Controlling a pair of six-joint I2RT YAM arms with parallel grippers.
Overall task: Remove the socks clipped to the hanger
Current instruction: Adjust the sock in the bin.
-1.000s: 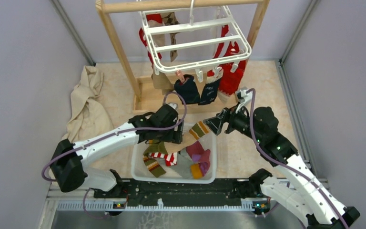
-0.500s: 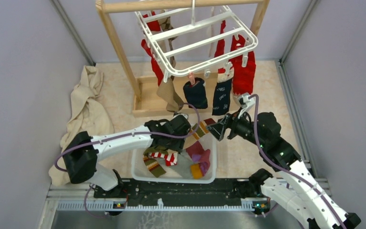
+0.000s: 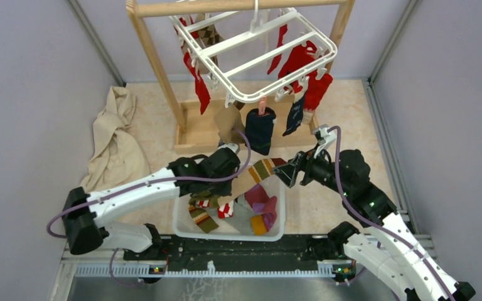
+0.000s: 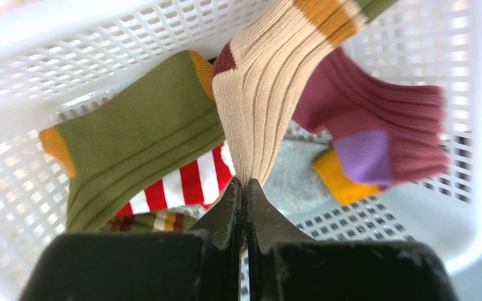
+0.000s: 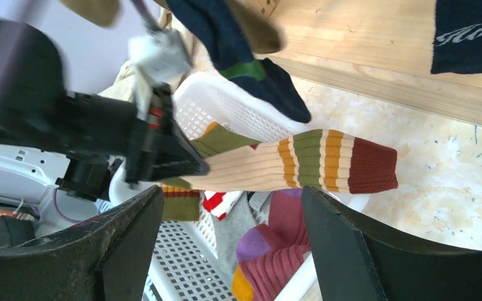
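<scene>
Floor [image 3: 345, 106]: beige, marbled. Walls [image 3: 31, 75]: grey. Left pincer [image 4: 245, 188]: pressed together on a tan ribbed sock [image 4: 263, 94] with orange, green and maroon cuff bands, over the basket [image 3: 226, 236]. Right pincer [image 3: 285, 170]: spread, just beside the cuff. Hanger [image 3: 245, 98]: tilted, beyond both pincers, carrying red and navy socks [image 3: 260, 128].

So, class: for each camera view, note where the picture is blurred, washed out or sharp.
Top external: evenly lit and sharp, the hanger crisp. Left wrist: the maroon sock smears at its right edge, and the white basket wall glares near-white. Right wrist: the left arm is blurred and the striped sock is sharper.
</scene>
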